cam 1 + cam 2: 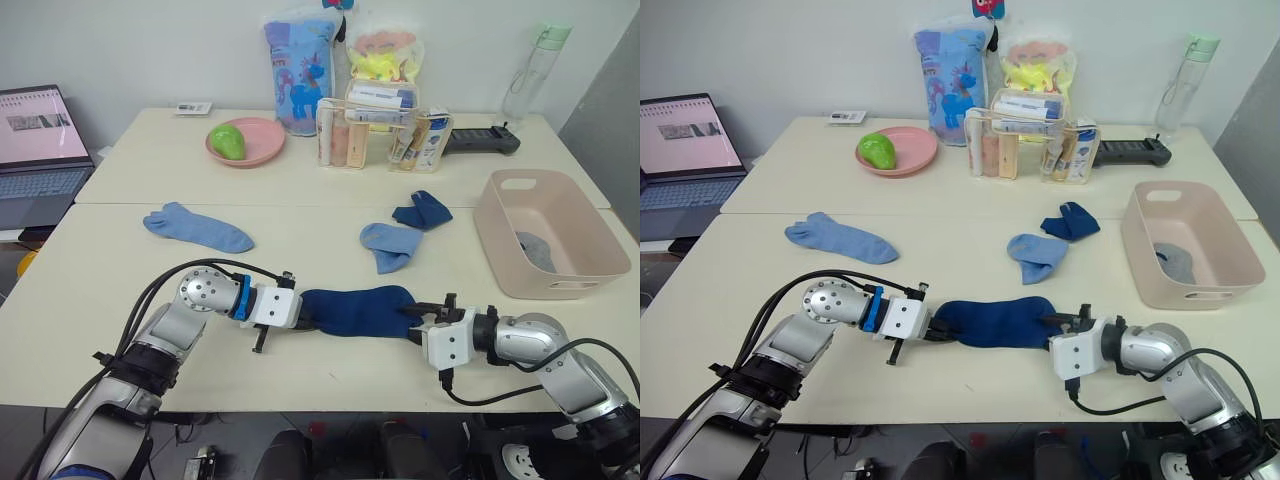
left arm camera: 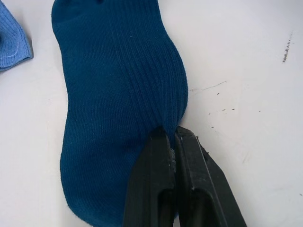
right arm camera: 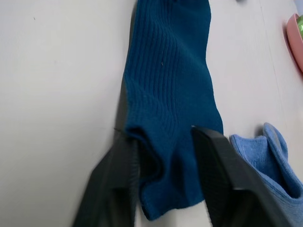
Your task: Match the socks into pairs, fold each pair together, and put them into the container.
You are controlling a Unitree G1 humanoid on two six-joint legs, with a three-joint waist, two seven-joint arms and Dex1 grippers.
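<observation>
Lying between both grippers, one ribbed navy fabric sock (image 1: 357, 311): left gripper (image 2: 171, 142) pinches its edge, right gripper (image 3: 163, 142) spread around its end.

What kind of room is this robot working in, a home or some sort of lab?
Probably an office or lab arranged to look like a home: plain pale tables pushed together, an open laptop on a side desk, and household props such as socks and a plastic tub.
</observation>
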